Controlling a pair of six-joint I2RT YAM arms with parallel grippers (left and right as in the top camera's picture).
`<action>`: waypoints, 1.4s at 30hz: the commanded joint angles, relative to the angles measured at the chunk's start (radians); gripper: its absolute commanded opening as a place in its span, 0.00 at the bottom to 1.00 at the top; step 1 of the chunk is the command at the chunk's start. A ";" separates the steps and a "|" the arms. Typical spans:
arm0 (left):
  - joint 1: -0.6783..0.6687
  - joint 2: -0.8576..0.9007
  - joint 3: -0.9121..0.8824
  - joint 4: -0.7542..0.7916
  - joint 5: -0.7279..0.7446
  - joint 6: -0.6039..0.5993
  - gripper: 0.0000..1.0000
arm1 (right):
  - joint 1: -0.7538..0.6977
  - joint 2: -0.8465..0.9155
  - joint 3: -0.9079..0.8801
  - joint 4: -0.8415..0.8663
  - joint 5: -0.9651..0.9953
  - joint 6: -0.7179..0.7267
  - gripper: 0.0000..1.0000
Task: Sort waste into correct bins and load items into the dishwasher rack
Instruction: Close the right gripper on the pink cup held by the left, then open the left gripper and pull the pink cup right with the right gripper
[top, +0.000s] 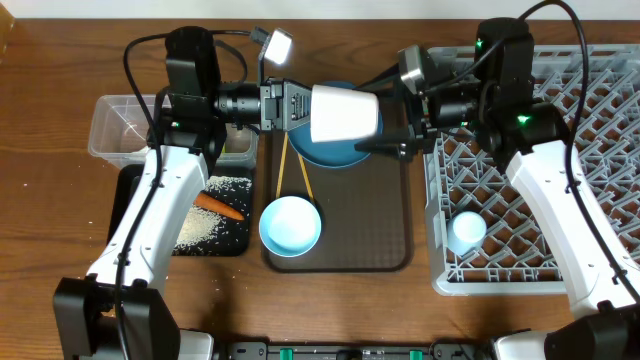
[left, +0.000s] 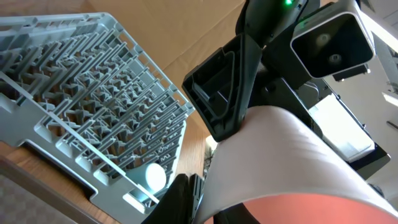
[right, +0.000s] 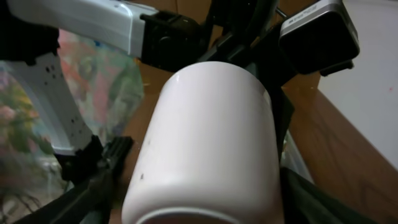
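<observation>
Your left claw (top: 290, 105) is clamped on the pale pink cup (top: 345, 113), held sideways just right of it, above the blue plate (top: 320, 152). Your right claw (top: 388, 118) has its fingers apart around the cup's other end. The grey rack (top: 600, 120) has its edge just to the right.

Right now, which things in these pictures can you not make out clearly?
Overhead: the pale pink cup covers part of the blue plate.
Left wrist: the cup fills the foreground and hides the grip of the left tool.
Right wrist: the bottom edge cuts off the right tool; contact with the cup is unclear.
Overhead: the left arm covers part of the clear tub.
</observation>
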 joint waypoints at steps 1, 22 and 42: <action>-0.002 -0.001 0.006 0.002 -0.013 0.014 0.13 | 0.023 0.006 -0.001 0.013 -0.047 0.031 0.77; -0.002 -0.001 0.006 0.003 -0.032 0.018 0.14 | 0.047 0.006 -0.001 0.037 0.040 0.090 0.78; 0.001 -0.001 0.006 0.015 -0.047 0.016 0.06 | 0.017 0.006 -0.001 0.009 0.051 0.141 0.90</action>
